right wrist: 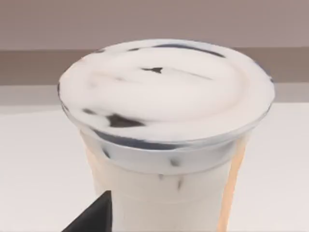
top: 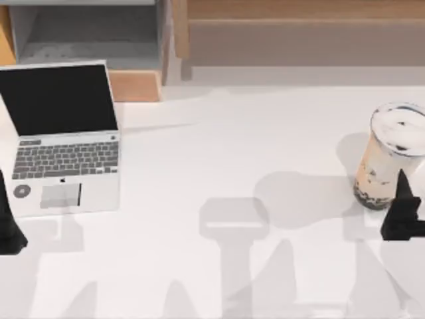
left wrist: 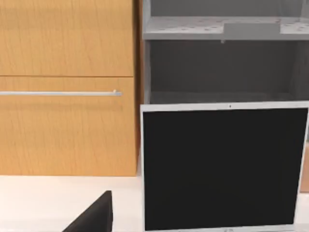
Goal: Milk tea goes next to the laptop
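Note:
The milk tea [top: 390,156] stands upright at the table's right side, a clear cup of beige drink with dark pearls at the bottom and a white top. My right gripper [top: 406,199] is just in front of it, open and holding nothing. In the right wrist view the milk tea [right wrist: 166,125] looms close, with one dark fingertip [right wrist: 96,215] low beside it. At the far left lies the laptop [top: 63,136], lid open and screen black. My left gripper [top: 4,216] is parked open at the left edge, in front of the laptop [left wrist: 224,166].
A wooden cabinet [left wrist: 67,87] and a grey shelf unit [left wrist: 222,63] stand behind the laptop. A long wooden ledge [top: 299,33] runs along the back. The white tabletop [top: 232,159] stretches bare between laptop and cup.

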You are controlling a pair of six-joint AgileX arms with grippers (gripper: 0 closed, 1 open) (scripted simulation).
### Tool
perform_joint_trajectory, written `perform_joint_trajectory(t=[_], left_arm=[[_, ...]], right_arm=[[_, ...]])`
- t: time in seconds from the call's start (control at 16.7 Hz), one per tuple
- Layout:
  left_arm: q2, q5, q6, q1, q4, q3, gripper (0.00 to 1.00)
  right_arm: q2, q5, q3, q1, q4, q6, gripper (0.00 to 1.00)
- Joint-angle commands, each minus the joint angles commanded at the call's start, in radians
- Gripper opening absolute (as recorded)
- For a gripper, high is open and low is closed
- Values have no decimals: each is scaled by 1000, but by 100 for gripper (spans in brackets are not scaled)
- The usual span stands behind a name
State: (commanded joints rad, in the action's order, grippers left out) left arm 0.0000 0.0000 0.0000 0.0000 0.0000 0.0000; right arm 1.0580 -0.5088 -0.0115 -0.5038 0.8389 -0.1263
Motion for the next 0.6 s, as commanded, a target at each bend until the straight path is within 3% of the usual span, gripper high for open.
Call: perform_joint_trajectory(t=[0.36, 0.6], left_arm=[[0, 0, 0, 0, 0, 0, 100], [0, 0, 0, 0, 0, 0, 100]], right_arm=[[324, -163, -1, -158, 266, -40, 100], [357, -186, -1, -180, 294, -46, 100]])
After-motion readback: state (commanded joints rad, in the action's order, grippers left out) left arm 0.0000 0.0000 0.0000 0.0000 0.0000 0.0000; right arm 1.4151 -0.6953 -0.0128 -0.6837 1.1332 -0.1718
